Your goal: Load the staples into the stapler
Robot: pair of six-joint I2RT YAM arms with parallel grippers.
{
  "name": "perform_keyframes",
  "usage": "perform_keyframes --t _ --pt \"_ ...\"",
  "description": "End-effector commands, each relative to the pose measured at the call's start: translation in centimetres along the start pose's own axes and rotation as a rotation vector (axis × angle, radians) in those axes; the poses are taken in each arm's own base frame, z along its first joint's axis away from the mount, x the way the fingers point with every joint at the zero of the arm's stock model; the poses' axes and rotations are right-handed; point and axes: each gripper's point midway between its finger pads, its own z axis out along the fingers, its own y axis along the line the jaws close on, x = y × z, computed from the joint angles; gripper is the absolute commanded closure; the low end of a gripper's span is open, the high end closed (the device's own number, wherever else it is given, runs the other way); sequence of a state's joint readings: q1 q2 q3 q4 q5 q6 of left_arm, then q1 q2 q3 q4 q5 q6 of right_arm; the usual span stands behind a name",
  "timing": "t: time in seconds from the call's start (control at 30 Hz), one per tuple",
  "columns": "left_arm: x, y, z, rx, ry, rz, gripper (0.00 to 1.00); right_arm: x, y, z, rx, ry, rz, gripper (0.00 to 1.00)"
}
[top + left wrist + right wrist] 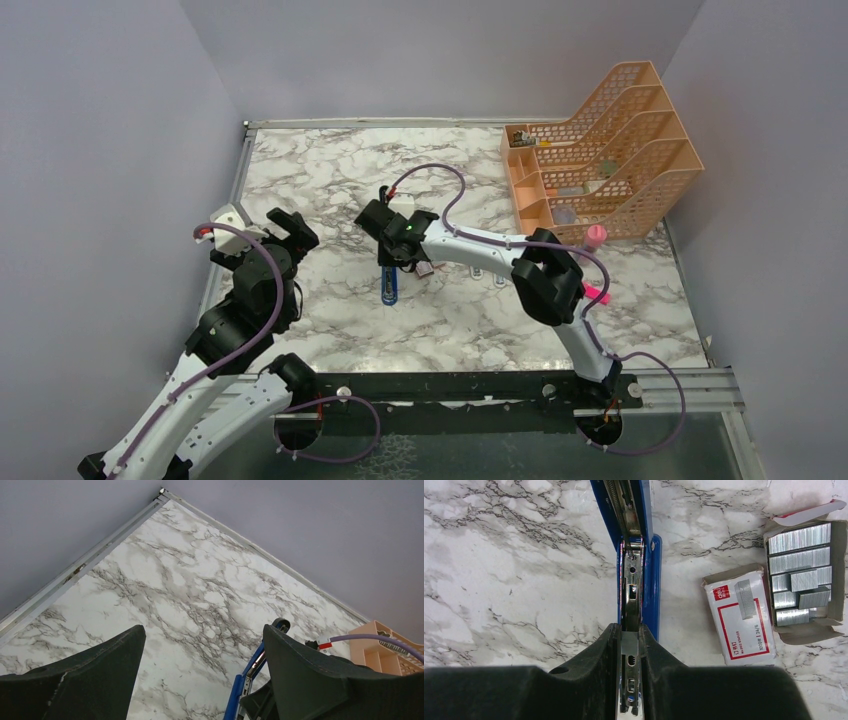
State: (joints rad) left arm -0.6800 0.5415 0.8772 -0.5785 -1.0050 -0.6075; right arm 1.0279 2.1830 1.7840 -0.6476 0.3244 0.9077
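The blue stapler (651, 580) lies on the marble table, its silvery metal channel (630, 587) exposed and a spring showing at its far end. My right gripper (629, 645) is shut on a strip of staples, held at that channel. In the top view the right gripper (400, 255) sits mid-table over the stapler (389, 287). The other staples are to the right: a white-and-red box (741, 615) and an open tray of silvery strips (806, 575). My left gripper (202, 630) is open and empty, held above the table at the left (293, 230). The stapler (245, 680) shows past its right finger.
An orange desk organizer (600, 150) stands at the back right corner. A pink highlighter (596, 292) lies near the right arm's elbow, and a pink-capped item (595, 235) is in front of the organizer. Grey walls enclose the table on three sides.
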Motion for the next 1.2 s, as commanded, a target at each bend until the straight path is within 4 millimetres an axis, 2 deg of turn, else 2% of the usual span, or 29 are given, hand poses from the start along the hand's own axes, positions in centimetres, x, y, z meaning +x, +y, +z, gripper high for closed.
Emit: perform_keyframes --t 0.0,0.6,0.73,0.83,0.93,1.07,1.17 --pt "-0.2 0.9 0.0 -0.034 -0.019 0.001 0.13 -0.1 0.4 0.6 0.018 -0.019 -0.008 0.79" --pt "0.2 0.8 0.1 -0.030 -0.010 -0.002 0.13 0.7 0.2 -0.4 0.022 0.002 -0.040 0.78" --pt "0.3 0.7 0.1 -0.028 -0.007 0.000 0.13 0.7 0.3 -0.8 0.011 0.004 -0.033 0.74" --pt "0.3 0.7 0.1 -0.029 -0.007 0.001 0.13 0.2 0.8 -1.3 -0.008 -0.002 -0.025 0.64" --pt "0.2 0.6 0.1 -0.024 -0.006 -0.001 0.13 -0.5 1.4 -2.6 -0.038 -0.017 -0.013 0.59" --pt "0.2 0.4 0.1 -0.017 -0.001 -0.003 0.13 -2.0 1.6 -4.5 -0.073 -0.062 -0.002 0.58" --pt "0.4 0.1 0.1 -0.007 0.009 -0.002 0.13 -3.3 1.0 -6.2 -0.084 -0.110 -0.007 0.59"
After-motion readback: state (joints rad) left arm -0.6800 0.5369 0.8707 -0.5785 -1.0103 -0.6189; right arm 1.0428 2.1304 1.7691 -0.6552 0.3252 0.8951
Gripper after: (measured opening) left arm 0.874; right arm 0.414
